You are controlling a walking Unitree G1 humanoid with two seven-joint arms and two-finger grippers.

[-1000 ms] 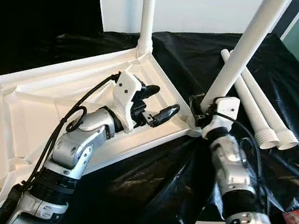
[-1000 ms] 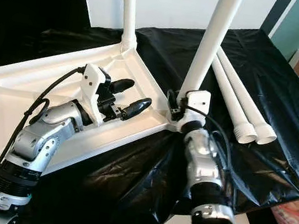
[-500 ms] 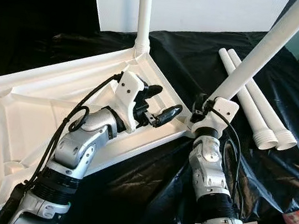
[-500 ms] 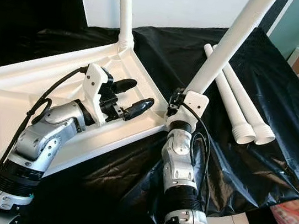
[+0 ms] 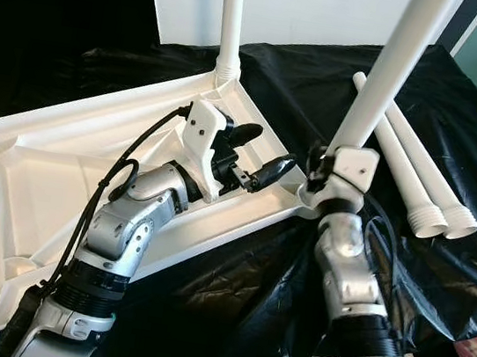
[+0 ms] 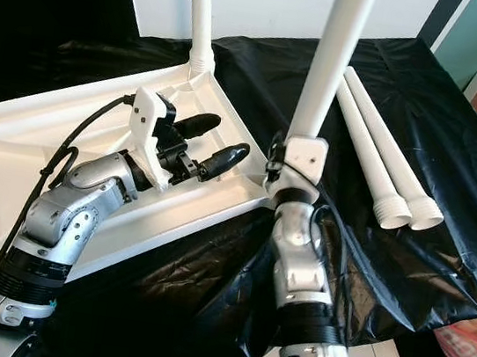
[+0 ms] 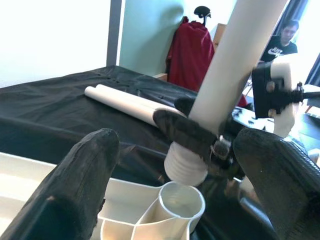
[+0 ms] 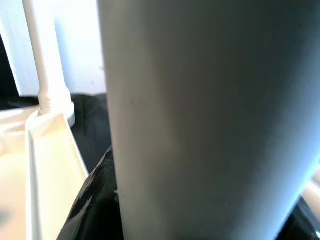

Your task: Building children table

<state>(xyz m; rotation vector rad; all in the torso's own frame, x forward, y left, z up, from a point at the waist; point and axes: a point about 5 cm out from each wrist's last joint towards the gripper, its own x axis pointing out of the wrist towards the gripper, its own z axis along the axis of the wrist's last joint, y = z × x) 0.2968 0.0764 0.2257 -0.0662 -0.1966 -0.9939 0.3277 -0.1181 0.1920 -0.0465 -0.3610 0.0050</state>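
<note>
Black-draped bench (image 5: 437, 286): right pincer (image 5: 322, 168) clamped on upright leg (image 5: 387, 71), left pincer (image 5: 256, 150) wide over tabletop (image 5: 64, 154)

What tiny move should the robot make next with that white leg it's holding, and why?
Probably lower it straight down. The right claw holds the white leg nearly upright, its threaded end hanging just above the open corner socket of the upturned tabletop, not yet in it.

Upright leg (image 5: 233, 18) blocks far corner, spare legs (image 5: 416, 181) crowd right, tabletop (image 5: 54, 162) centre open.
</note>
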